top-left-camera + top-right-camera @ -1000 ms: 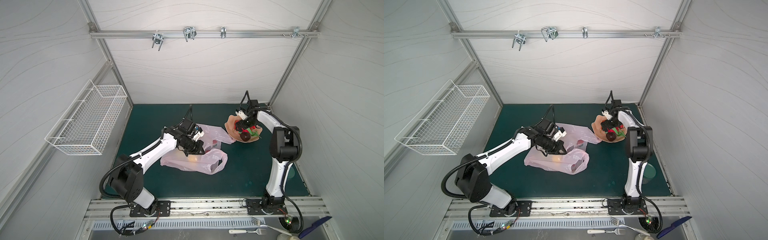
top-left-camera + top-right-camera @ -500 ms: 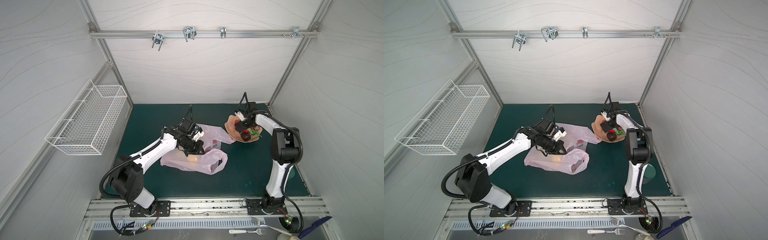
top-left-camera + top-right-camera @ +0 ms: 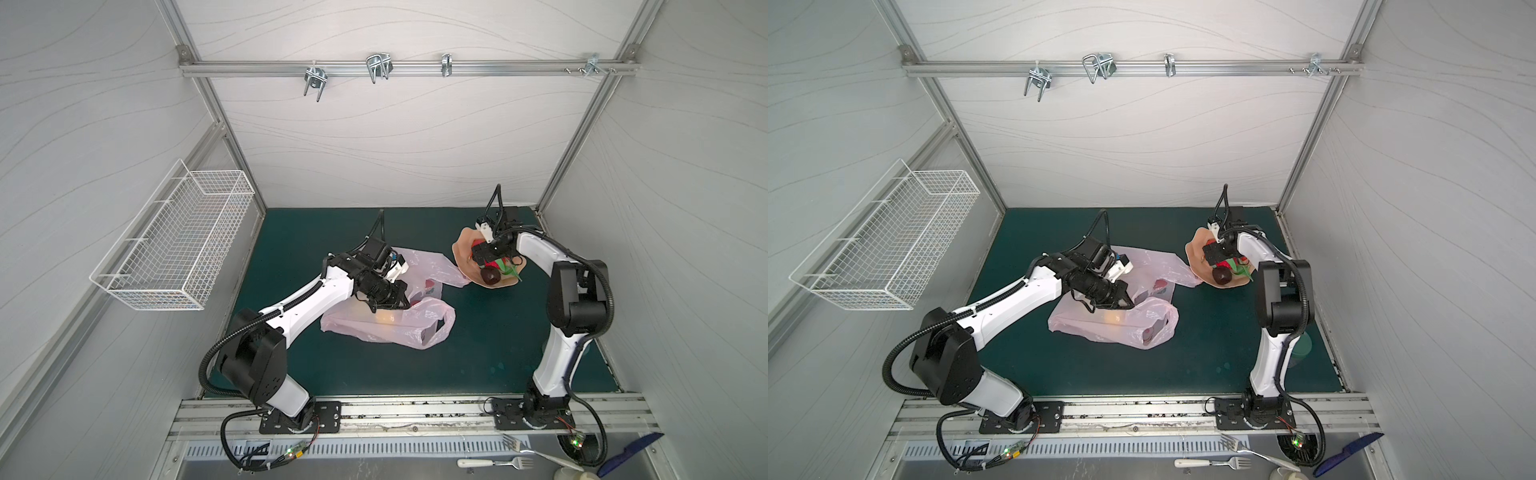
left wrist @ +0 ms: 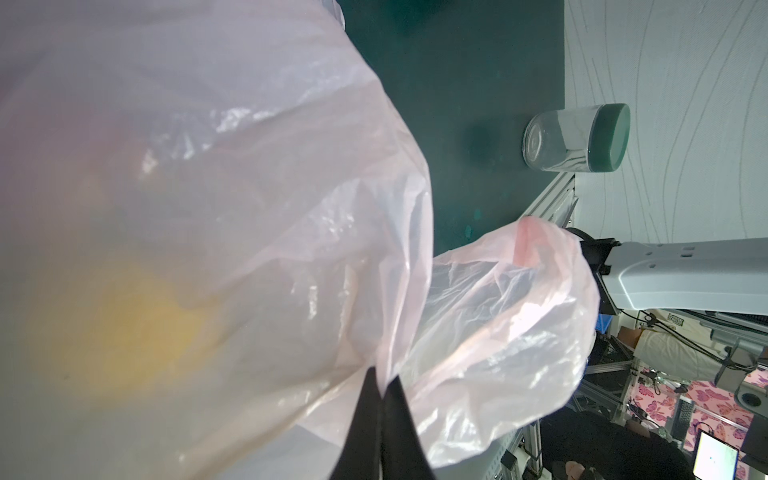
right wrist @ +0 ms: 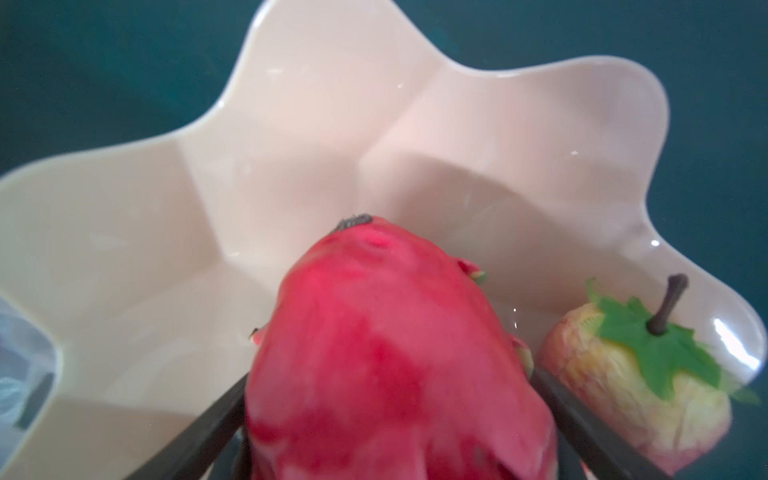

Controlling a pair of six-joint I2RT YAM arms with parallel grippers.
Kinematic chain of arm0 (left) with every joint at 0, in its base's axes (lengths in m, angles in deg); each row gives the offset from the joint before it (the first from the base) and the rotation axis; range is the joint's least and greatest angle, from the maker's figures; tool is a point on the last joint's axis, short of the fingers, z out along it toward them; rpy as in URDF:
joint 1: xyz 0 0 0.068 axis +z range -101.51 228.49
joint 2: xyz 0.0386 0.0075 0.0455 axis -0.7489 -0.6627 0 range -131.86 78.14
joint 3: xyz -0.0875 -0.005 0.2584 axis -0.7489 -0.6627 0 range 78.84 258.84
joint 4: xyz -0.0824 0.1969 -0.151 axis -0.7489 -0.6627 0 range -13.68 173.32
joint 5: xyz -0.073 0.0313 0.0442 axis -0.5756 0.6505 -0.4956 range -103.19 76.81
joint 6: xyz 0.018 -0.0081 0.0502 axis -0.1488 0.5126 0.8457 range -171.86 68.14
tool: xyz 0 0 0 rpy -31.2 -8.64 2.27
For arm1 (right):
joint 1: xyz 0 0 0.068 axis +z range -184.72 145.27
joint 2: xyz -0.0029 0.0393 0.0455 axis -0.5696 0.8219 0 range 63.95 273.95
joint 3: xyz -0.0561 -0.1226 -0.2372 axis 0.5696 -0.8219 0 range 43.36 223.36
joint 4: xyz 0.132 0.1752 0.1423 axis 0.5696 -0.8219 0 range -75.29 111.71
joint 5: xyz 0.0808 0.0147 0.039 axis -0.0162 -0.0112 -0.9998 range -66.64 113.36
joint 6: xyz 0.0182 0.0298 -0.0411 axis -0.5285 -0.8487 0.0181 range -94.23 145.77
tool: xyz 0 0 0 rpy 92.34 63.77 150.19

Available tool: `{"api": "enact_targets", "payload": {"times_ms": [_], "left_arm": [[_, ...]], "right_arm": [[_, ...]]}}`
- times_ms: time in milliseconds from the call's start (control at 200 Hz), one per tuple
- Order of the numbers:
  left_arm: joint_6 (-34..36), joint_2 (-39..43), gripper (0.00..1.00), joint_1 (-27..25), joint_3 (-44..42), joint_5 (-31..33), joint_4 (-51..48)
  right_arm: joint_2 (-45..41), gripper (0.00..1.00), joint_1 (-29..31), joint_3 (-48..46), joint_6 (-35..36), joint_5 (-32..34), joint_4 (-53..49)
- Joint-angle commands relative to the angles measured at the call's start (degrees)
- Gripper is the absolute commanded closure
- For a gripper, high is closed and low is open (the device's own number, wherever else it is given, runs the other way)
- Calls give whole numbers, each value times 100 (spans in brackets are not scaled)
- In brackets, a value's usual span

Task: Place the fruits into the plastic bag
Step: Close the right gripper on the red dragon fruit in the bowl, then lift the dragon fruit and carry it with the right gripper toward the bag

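1. Your right gripper [image 5: 390, 419] has its jaws spread wide, one finger at each flank of the dragon fruit [image 5: 386, 353]. You cannot tell whether they press on it.
2. The dragon fruit lies on the peach plate [image 5: 332, 124], its long axis running in line with the fingers. Its grey-tipped end points away from the wrist, toward the plate's middle.
3. Beside it sits a pale yellow fruit [image 5: 636, 386], stem up; in a top view a dark round fruit [image 3: 490, 275] lies at the plate's near edge.
4. Your left gripper [image 4: 382, 374] is pinched together on a fold of the plastic bag [image 3: 386, 328].
5. The bag sprawls mid-mat, its loop handle [image 3: 440, 328] toward the right arm; a lemon [image 4: 120, 328] glows through the film.
6. Everything rests on a dark green mat [image 3: 478, 353] between white panel walls. A wire basket [image 3: 174, 245] hangs on the left wall.
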Motion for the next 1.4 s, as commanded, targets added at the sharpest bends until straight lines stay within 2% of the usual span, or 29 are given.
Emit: {"api": "enact_targets", "payload": {"times_ms": [0, 550, 805, 915, 1110, 1396], "left_arm": [[13, 116, 100, -31, 185, 4, 157], [159, 196, 100, -24, 598, 18, -75], [268, 391, 100, -15, 805, 30, -179], [285, 443, 100, -16, 800, 66, -177], [293, 495, 100, -13, 752, 106, -178], [337, 565, 100, 27, 690, 134, -186]], "right_arm": [[-495, 53, -87, 7, -304, -466, 360], [-879, 58, -434, 427, -806, -970, 434], [-1428, 58, -602, 775, -1297, -1525, 512], [-1676, 59, -606, 735, -1556, -1970, 520], [-2234, 62, -602, 146, -2103, -2828, 631], [-3651, 63, -441, -1531, -2645, -4051, 388]]}}
